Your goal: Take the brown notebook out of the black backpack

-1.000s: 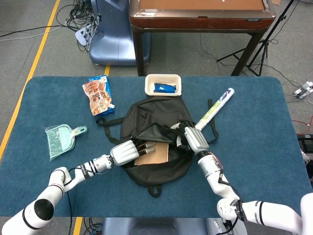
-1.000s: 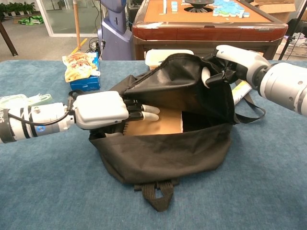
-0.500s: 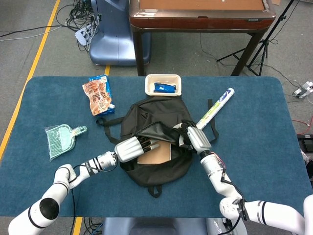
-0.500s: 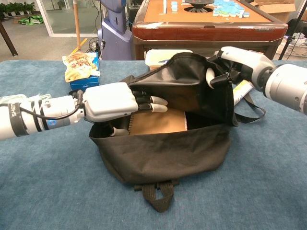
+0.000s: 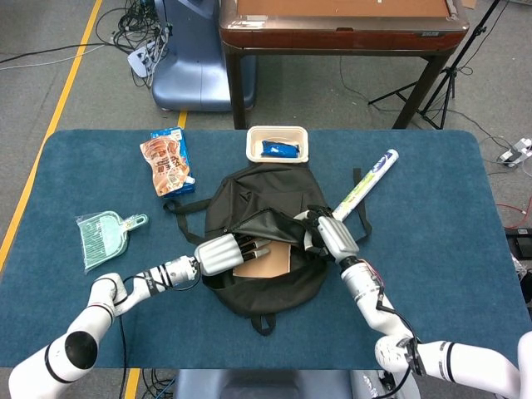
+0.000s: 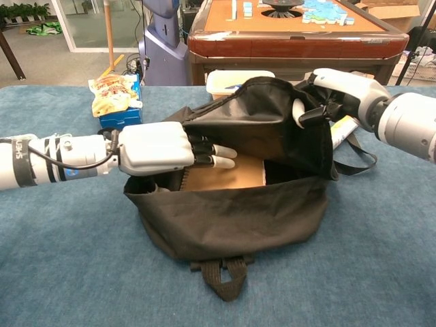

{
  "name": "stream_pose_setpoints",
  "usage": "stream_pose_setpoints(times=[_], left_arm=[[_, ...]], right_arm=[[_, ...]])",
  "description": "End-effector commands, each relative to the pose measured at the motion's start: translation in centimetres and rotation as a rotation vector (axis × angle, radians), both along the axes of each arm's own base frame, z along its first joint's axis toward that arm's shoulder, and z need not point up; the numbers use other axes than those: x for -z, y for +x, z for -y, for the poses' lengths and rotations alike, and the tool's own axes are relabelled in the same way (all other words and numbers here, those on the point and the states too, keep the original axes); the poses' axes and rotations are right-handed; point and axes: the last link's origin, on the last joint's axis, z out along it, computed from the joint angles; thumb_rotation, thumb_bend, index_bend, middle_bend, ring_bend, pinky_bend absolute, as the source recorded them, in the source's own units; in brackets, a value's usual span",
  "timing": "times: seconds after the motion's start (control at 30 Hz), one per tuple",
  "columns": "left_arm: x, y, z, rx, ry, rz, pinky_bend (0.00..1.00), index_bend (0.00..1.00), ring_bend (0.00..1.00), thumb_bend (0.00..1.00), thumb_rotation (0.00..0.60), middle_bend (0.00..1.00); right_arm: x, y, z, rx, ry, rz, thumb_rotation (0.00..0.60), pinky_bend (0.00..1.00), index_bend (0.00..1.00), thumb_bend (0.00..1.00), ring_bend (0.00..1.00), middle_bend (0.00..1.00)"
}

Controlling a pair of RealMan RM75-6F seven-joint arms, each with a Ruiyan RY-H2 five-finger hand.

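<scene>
The black backpack [image 5: 264, 287] [image 6: 231, 218] lies in the middle of the table with its mouth open toward me. Inside it the brown notebook [image 5: 268, 261] [image 6: 235, 174] lies flat. My left hand [image 5: 222, 253] [image 6: 158, 148] reaches into the opening from the left. Its fingers [image 6: 218, 156] stretch out just over the notebook's left part, and its thumb is hidden behind the bag's rim. My right hand [image 5: 330, 235] [image 6: 332, 91] grips the backpack's upper flap and holds it raised at the right.
A snack bag [image 5: 167, 162] and a green dustpan [image 5: 106, 238] lie to the left. A white tray [image 5: 278, 155] holding a blue item sits behind the backpack. A white-green tube [image 5: 365, 184] lies at its right. A brown table [image 5: 341, 33] stands beyond the far edge.
My left hand has pushed further into the backpack, its fingers now over the notebook. The right hand keeps the flap lifted, almost still.
</scene>
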Motion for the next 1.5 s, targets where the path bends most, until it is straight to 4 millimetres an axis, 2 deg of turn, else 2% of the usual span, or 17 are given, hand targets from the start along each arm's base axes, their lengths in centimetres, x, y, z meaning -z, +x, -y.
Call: stream_pose_setpoints(times=[0.03,0.5,0.73,0.9,1.2,1.3,1.4,1.5], left_arm=[[0.3,0.5,0.2,-0.001,-0.012,0.018,0.21,0.05,0.07,0.14,0.6,0.04],[2.3,2.0,0.9,-0.153,-0.083,0.167,0.21,0.06,0.07,0.13,0.6,0.04],[3.1,1.9,1.2,-0.24,-0.107,0.246,0.21,0.14,0.1,0.13,0.6,0.05],[3.4,2.1,1.6,-0.272,-0.128,0.304,0.21,0.22,0.17,0.13,0.6,0.12],[3.5,2.1,2.4,-0.258,-0.174,0.334,0.25,0.34,0.3,0.3,0.6,0.25],[3.6,2.2,2.8,-0.256,-0.195,0.35,0.28,0.39,0.35,0.35,0.6,0.33],[3.6,2.3,3.1,-0.26,-0.221,0.372,0.33,0.47,0.42,0.4,0.6,0.44],[3.7,2.4,3.5,-0.288,-0.26,0.422,0.42,0.55,0.5,0.43,0.6,0.57]], right_arm=[[-0.1,0.0,0.0,-0.001,-0.001,0.002,0.6,0.06,0.62,0.87,0.08,0.29],[-0.7,-0.4,-0.1,0.009,-0.011,0.012,0.6,0.06,0.62,0.87,0.08,0.29],[-0.7,-0.5,-0.2,0.01,-0.014,0.017,0.6,0.06,0.62,0.87,0.08,0.29],[-0.7,-0.6,-0.2,0.01,-0.013,0.016,0.6,0.06,0.62,0.87,0.08,0.29],[-1.0,-0.6,-0.1,0.017,-0.022,0.021,0.6,0.06,0.62,0.87,0.08,0.29],[-1.0,-0.6,0.0,0.019,-0.021,0.025,0.6,0.06,0.62,0.87,0.08,0.29],[-1.1,-0.7,0.1,0.027,-0.02,0.026,0.6,0.06,0.62,0.87,0.08,0.29],[-1.2,-1.0,0.2,0.039,-0.017,0.028,0.6,0.06,0.62,0.87,0.08,0.29]])
